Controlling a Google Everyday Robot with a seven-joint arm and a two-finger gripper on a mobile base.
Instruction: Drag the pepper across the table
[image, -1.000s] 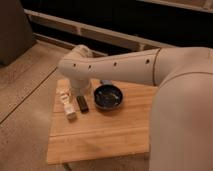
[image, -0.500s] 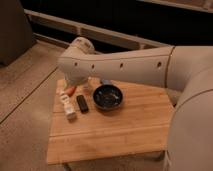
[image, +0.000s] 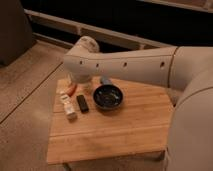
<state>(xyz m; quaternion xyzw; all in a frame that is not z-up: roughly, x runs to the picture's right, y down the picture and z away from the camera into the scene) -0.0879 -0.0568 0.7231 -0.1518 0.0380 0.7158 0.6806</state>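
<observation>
Floor: speckled beige, faint seam line ran diagonally at left. Dark bulky furniture piece stood at upper left corner. Pale horizontal rails ran along back, dark wall behind them. Low square tabletop, light wood planks, stood on floor. Lighting: dim, warm. End effector sat high over tabletop's far left corner.

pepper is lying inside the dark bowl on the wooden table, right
No. The camera view shows the pepper outside the dark bowl, lying on the wooden table itself, beside the bowl. The hand is high above the table's far corner.
</observation>
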